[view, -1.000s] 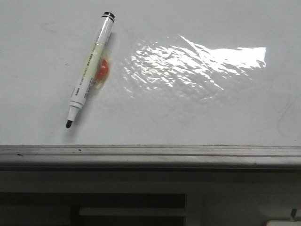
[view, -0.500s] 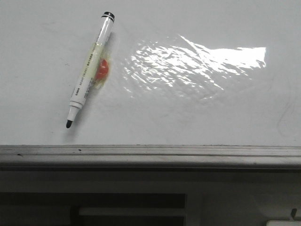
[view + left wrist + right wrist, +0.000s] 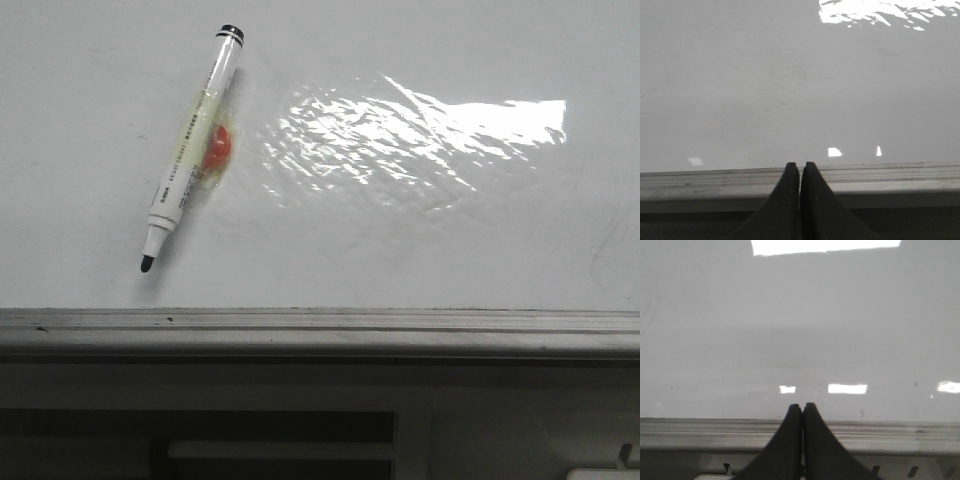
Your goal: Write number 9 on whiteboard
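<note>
Both arms parked at the near edge, nothing in hand. Left gripper: jaws pressed together, empty, tips over the grey edge rail of the whiteboard. Right gripper: same posture, jaws closed on nothing, tips at the rail, with a slotted strip of the cabinet front just below it. Judgement — this looks like a rest pose, fingers held clear of the writing surface so the board is unobstructed. Beyond the rail the board runs flat and glossy, with wrinkled film catching a bright ceiling glare. No number 9 is visible anywhere on it; only faint grey smudges toward the right side, so the writing has not begun. Farther out from the left gripper, and well apart from both hands, lies the marker: uncapped, dark tip pointing back toward the rail, barrel slanting away. A red blob under yellowish tape is stuck to the barrel's middle — likely a grip aid so closed fingers can hold the pen at a fixed angle. Next step, as I read it: one arm must open, reach forward to the marker and grasp at that pad.
</note>
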{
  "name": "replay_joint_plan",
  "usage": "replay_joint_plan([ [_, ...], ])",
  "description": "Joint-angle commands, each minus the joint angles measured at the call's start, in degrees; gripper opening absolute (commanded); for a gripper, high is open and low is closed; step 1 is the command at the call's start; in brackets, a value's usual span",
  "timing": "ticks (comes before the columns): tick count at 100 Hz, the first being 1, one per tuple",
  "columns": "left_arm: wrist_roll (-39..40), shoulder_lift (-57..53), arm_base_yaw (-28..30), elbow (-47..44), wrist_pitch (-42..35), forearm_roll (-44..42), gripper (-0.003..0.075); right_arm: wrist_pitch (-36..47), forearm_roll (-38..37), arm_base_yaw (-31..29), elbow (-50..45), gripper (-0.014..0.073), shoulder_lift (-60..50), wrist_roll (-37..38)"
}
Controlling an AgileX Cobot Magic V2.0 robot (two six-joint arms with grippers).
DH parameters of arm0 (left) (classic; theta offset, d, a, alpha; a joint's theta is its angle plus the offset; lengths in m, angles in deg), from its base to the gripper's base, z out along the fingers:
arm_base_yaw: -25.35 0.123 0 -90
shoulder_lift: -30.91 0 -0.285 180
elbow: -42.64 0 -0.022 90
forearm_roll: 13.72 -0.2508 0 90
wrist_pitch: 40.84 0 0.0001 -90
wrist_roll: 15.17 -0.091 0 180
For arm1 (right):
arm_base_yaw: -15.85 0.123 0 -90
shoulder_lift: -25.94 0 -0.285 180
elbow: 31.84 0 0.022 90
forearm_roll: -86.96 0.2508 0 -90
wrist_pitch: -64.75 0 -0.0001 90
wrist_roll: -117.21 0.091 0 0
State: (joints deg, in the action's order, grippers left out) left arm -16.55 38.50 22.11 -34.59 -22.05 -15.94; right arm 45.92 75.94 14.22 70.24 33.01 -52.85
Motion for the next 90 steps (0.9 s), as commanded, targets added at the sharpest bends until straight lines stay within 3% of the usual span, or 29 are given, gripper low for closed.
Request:
replay_joint_plan([
  [1,0.7,-1.6,0.2,-1.1,-4.2,-0.1,-0.0020,1.5,-2.5,-0.1,-1.5,-0.0062,-0.8,-0.5],
  [16,0.7,-1.6,0.2,-1.1,-4.8,0.1,-0.0020,8.8,-1.7,-0.1,-1.5,-0.0062,-0.8,-0.5],
  [30,0.7,-1.6,0.2,-1.1,-4.9,0.4,-0.0020,9.8,-1.1,-0.1,-1.5,-0.0062,-0.8,-0.4],
  [44,0.7,-1.6,0.2,-1.1,-5.3,2.2,-0.0020,9.6,7.3,-0.1,-1.5,-0.0062,-0.8,-0.3],
  [66,0.7,-1.6,0.2,-1.1,-12.3,6.4,-0.0020,10.8,4.6,-0.1,-1.5,-0.0061,-0.8,-0.5],
  [90,0.7,-1.6,0.2,-1.1,-21.1,8.0,-0.0020,24.3,6.0,-0.1,-1.3,-0.0061,-0.8,-0.5],
])
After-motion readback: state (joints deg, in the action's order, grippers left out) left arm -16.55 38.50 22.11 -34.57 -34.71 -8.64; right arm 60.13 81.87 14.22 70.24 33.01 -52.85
